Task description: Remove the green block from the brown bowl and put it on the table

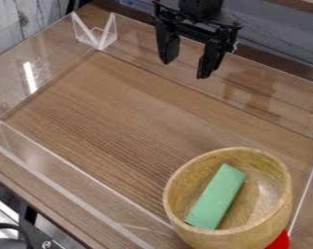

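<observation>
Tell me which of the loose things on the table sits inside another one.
The green block. It lies inside the wooden bowl, which stands directly on the table. The red thing at the picture's edge sits outside the bowl.

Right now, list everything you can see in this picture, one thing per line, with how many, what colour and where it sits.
green block: one, mint green, lying inside the brown bowl, slanted along the bowl's floor.
brown bowl: one, light tan wood, at the lower right of the table, near the front edge.
red object: one, red, only a sliver shows at the bottom right corner beside the bowl; what it is cannot be told.
table: one, brown wood grain, filling most of the view.
clear walls: low transparent panels around the table's edges, with a clear folded piece at the far left corner.
pincer: one, black, at the top centre above the far side of the table, pointing down, fingers open, holding nothing.
</observation>
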Available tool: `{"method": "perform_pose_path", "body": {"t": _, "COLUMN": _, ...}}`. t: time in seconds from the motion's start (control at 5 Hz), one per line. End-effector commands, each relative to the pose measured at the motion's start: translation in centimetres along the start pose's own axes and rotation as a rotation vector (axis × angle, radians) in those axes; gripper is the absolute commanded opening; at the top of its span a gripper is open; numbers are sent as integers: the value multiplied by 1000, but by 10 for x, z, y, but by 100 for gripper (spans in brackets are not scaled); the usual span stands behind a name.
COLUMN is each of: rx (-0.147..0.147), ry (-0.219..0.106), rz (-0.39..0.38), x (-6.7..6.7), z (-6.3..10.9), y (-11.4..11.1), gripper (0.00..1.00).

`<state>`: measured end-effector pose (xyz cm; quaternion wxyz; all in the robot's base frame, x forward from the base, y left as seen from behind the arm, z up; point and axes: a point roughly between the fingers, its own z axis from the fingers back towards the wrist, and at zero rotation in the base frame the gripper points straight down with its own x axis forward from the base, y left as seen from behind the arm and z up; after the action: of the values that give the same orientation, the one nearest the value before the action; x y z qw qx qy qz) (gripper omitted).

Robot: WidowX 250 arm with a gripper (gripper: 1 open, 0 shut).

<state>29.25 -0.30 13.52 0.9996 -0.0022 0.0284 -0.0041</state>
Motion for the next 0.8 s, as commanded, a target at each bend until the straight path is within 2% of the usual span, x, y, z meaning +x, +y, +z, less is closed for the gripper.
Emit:
{"method": "perform_pose_path", "body": {"t": 0.0, "rx": -43, "ry": -21, "rz": 35, "x": 14, "z": -9, "y": 10, "gripper": 100}}
{"method": "perform_pose_path", "body": {"t": 0.2, "rx": -110, "ry": -67, "rz": 65, "x": 32, "z": -18, "y": 22, "gripper": 100}}
{"method": "perform_pose_path", "body": {"t": 0.4, "rx": -160, "ry": -106, "rz": 32, "x": 31, "z": -19, "y": 30, "gripper": 100}}
{"method": "perform_pose_path", "body": {"t": 0.6, "rx": -195, "ry": -121, "rz": 15, "x": 25, "z": -20, "y": 30, "gripper": 100}}
